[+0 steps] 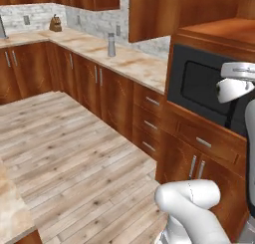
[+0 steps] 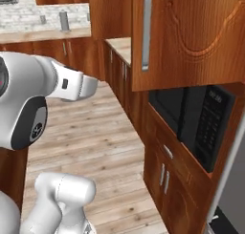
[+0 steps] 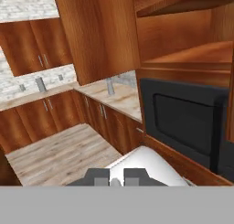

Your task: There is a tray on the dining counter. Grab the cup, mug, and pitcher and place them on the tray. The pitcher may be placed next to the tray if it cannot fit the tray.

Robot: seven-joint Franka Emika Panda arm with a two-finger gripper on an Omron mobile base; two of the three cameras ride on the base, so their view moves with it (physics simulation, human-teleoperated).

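**A:** Pitcher (image 1: 111, 44) first: you can see it standing upright on the far tabletop (image 1: 130, 62) along the back wall, well left of the black microwave (image 1: 201, 88), which I'll use as your landmark. It is grey, tall, and has free space around it.

**B:** And the dining counter?

**A:** A beige corner of what is probably it (image 1: 11, 210) shows far left of the microwave, across the wooden floor (image 1: 74, 148). I can't make out the tray, the cup or the mug from here.

**B:** So what do you want from me on this step?

**A:** You are facing the microwave cabinet, too far from the pitcher to reach, so drive the base left of the microwave and square up to that tabletop before extending the arm. Come at the pitcher from the side, at mid-body below the narrower neck, since a tall cylinder tips easily.

**B:** What about the fingers?

**A:** Your fingers (image 3: 115, 177) are clenched nearly together, with nothing between them and touching nothing. Spread them wide before you close in.
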